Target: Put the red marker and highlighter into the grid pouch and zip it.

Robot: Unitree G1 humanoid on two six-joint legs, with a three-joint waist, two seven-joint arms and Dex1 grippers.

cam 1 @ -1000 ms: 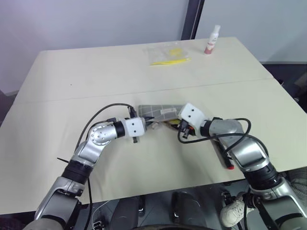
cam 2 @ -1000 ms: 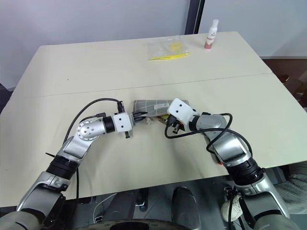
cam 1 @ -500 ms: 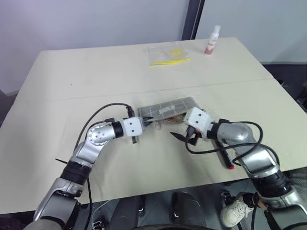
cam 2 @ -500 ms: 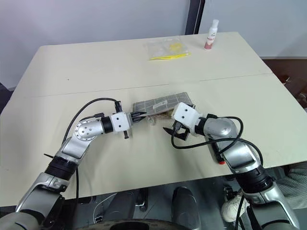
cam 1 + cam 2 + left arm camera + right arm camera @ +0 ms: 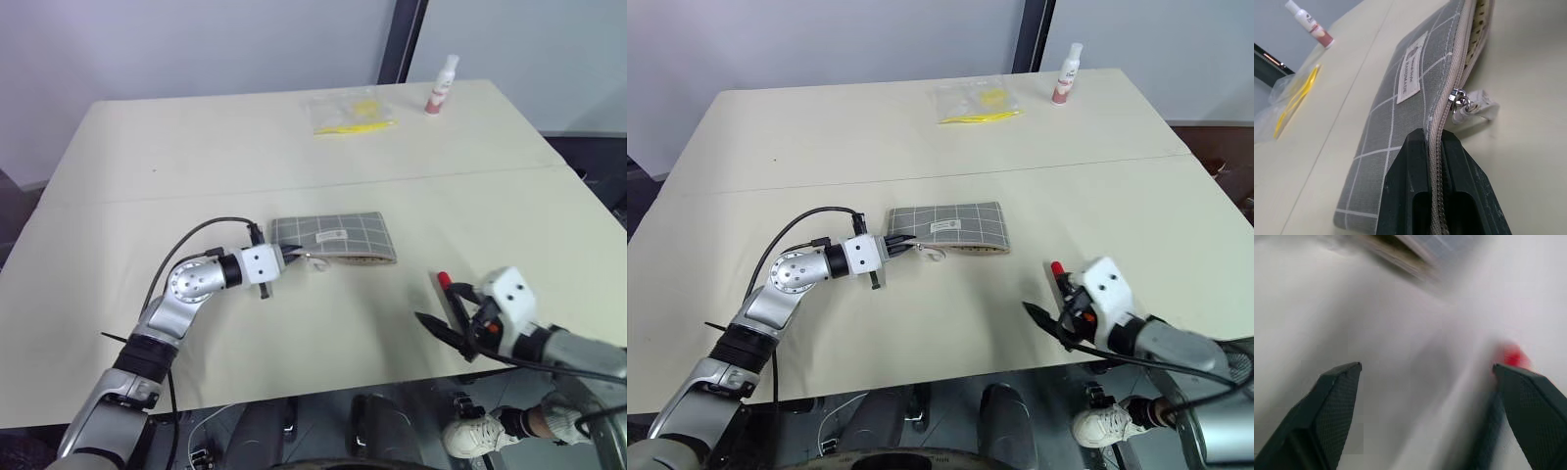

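My left gripper [image 5: 1437, 147] pinches the grid pouch [image 5: 333, 238] mid-frame; right gripper [image 5: 449, 330] spread beside the red marker [image 5: 454, 300]; clear bag [image 5: 351, 112], bottle [image 5: 440, 84] upper right.

My left gripper [image 5: 893, 247] is clamped on the zipper end of the pouch [image 5: 945, 226], which lies flat mid-table [image 5: 921, 323]. My right gripper [image 5: 1053, 321] hovers near the front edge, fingers spread wide, with the marker [image 5: 1059, 277] just beside it, red tip showing. At the far edge lie a clear bag [image 5: 976, 98] and a small bottle [image 5: 1065, 73].
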